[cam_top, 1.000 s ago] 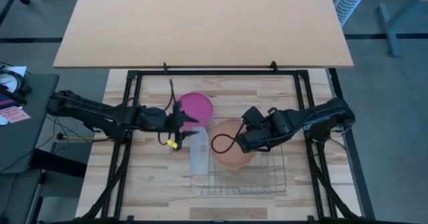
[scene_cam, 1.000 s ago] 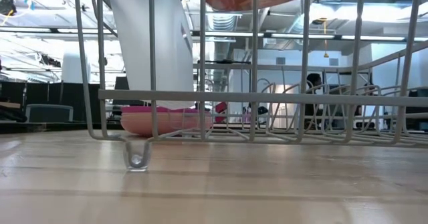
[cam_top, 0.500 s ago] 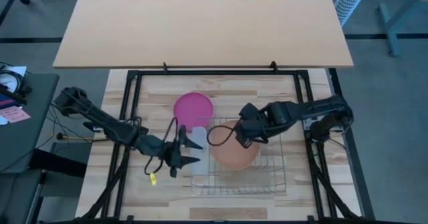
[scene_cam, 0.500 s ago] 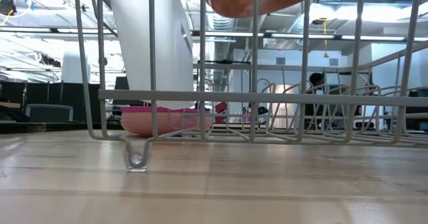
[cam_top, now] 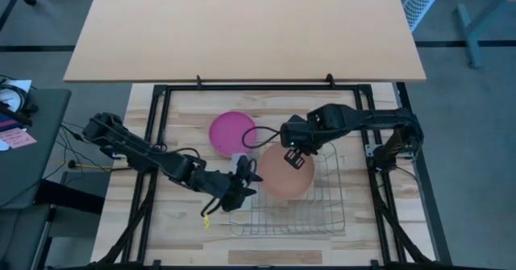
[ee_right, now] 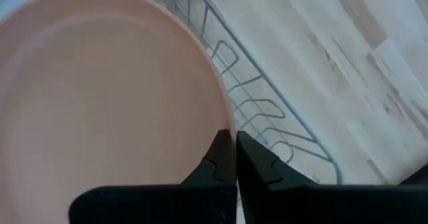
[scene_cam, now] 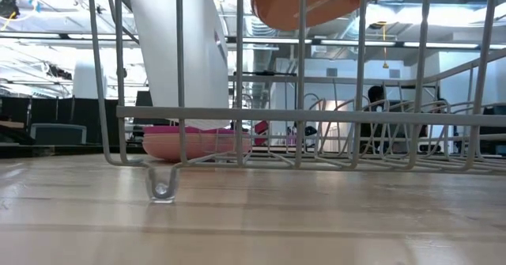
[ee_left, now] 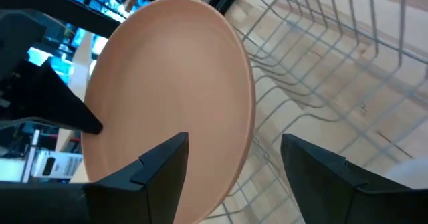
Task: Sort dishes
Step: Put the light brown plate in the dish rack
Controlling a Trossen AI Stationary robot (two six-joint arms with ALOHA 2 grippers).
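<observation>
Wood table: right end effector (cam_top: pixel 295 159) pinches orange plate (cam_top: pixel 284 175) over rack (cam_top: pixel 306 209); left end effector (cam_top: pixel 244 177) wide.

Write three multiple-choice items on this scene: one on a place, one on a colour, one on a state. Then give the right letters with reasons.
1. Where is the orange-tan plate?
A. held over the wire rack
B. flat on the table
C. under the magenta plate

2. What colour is the plate lying flat on the table?
A. green
B. magenta
C. black

3. How do the left gripper fingers stand?
A. shut on the plate
B. open, either side of the plate's rim
C. out of view

Key: 1 A, the right gripper pinches its rim above the rack; 2 B, high view; 3 B, left wrist view shows them apart.
</observation>
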